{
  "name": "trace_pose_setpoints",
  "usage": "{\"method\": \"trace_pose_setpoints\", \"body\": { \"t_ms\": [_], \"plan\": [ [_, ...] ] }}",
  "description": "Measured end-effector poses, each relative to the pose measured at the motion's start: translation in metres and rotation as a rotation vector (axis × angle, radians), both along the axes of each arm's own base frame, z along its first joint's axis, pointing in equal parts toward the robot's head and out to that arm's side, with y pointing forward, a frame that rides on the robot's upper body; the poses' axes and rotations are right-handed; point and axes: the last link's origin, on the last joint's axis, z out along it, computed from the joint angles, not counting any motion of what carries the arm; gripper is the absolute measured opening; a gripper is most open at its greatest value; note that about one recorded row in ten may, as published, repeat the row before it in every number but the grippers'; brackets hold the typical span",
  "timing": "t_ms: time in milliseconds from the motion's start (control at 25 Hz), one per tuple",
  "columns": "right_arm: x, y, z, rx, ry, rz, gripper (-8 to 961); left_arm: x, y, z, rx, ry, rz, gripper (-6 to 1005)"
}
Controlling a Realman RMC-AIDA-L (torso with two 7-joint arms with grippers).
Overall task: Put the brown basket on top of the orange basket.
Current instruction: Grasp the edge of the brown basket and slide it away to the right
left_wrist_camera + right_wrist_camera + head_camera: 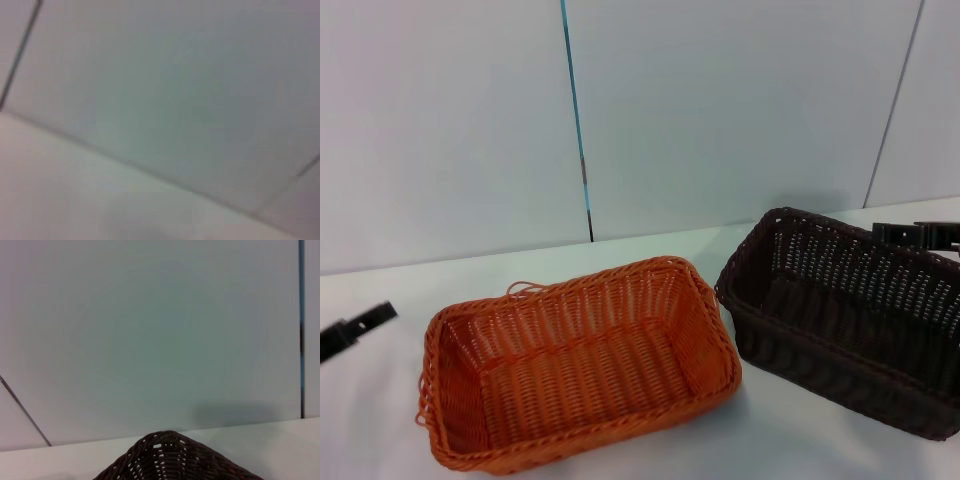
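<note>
The orange basket (580,375) stands on the white table, left of centre in the head view, with a loose strand at its far rim. Just to its right is the brown basket (840,315), turned at an angle and cut off by the picture's right edge. My right gripper (917,234) is in the air above the brown basket, well short of the wall. One woven corner of the brown basket (172,460) shows in the right wrist view. My left gripper (355,331) hangs at the far left, well away from both baskets.
A white panelled wall (720,110) with a dark seam rises close behind the table (380,420). A narrow gap separates the two baskets. The left wrist view shows only wall and table surface.
</note>
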Motion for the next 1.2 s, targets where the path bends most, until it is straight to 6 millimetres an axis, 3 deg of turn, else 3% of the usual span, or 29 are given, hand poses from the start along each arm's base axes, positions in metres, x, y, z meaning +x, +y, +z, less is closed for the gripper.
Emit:
{"method": "trace_pose_setpoints", "body": {
  "t_ms": [440,720,1200],
  "plan": [
    [0.000,0.000,-0.001,0.002,0.000,0.000,794,-0.002,0.018,0.049,0.217,0.208,-0.129,905],
    [0.001,0.001,-0.004,0.008,-0.005,0.001,794,-0.010,0.022,0.068,0.332,0.185,-0.093,900],
    [-0.006,0.001,0.003,0.016,-0.008,0.020,794,-0.007,0.024,0.069,0.341,0.253,-0.143,891]
  ]
}}
